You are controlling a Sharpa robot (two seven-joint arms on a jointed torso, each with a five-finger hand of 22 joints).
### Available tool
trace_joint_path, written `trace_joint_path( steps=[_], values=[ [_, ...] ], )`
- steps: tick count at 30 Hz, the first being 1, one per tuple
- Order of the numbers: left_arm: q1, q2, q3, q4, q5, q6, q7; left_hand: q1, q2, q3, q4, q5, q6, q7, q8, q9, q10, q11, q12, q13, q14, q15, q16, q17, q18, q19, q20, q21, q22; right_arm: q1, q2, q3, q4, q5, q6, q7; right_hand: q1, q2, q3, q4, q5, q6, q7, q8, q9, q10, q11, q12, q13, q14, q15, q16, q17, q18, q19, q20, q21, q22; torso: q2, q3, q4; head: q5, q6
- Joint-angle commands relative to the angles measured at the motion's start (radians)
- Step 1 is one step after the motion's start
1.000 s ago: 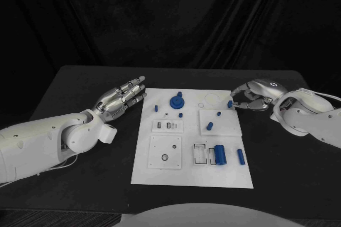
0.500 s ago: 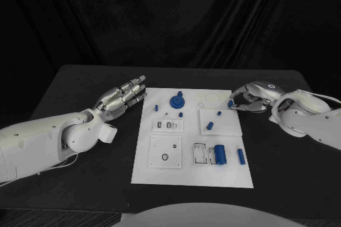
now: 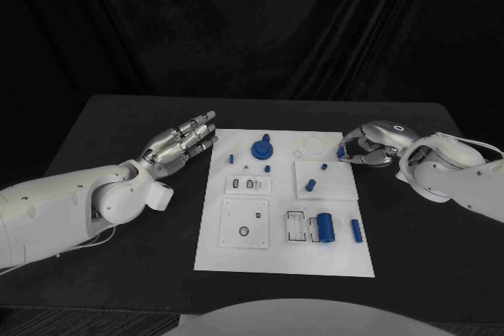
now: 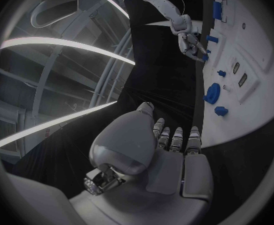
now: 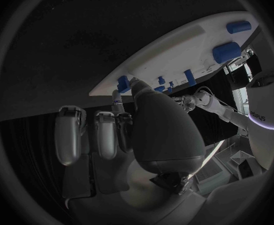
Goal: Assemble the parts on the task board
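Two hands: left hand (image 3: 180, 144) flat, fingers apart, holding nothing; right hand (image 3: 370, 144) pinches blue part (image 3: 340, 153) at task board (image 3: 283, 263) edge.

Left arm (image 3: 73, 208) stretched in across the table's left side, left hand (image 3: 180, 146) flat with fingers straight and slightly apart, holding nothing, just off the board's left edge. Right arm (image 3: 462, 179) bent in from the right, right hand (image 3: 370, 145) curled (knuckles up) at the board's far right edge, fingertips pinching a part (image 3: 340, 153).
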Motion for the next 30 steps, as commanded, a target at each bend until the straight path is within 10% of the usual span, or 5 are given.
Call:
trace_joint_path(
  steps=[1, 30],
  values=[
    [-0.002, 0.000, 0.001, 0.001, -0.004, 0.016, 0.009, 0.010, 0.001, 0.006, -0.002, 0.005, 0.000, 0.003, 0.003, 0.001, 0.001, 0.007, -0.007, -0.001, 0.000, 0.006, -0.004, -0.001, 0.011, -0.001, 0.008, -0.006, -0.002, -0.003, 0.001, 0.001, -0.003, -0.006, 0.005, -0.020, 0.012, 0.001, -0.001, -0.007, 0.010, 0.002, 0.004, 0.008, 0.003, 0.105, 0.010, 0.005, 0.263, 0.106, 0.005, 0.006, 0.263, -0.010, 0.041, 0.007, -0.006, 0.225, 0.000, 0.0000, 0.0004, 0.000, -0.001],
    [-0.003, 0.000, 0.001, 0.000, -0.004, 0.022, 0.003, 0.009, 0.001, 0.007, -0.002, 0.005, 0.000, 0.004, 0.003, 0.001, 0.001, 0.008, -0.007, -0.001, 0.000, 0.007, -0.004, -0.001, 0.010, -0.001, 0.008, -0.006, -0.002, -0.005, 0.005, 0.001, 0.022, 0.044, -0.112, 0.046, 0.061, 0.067, 0.035, -0.094, 0.191, 0.100, -0.002, 0.095, 0.129, 0.105, 0.003, 0.005, 0.263, 0.106, 0.000, 0.006, 0.263, -0.007, 0.033, 0.002, -0.020, 0.220, 0.000, 0.0000, 0.0005, 0.005, -0.005]
  ],
)
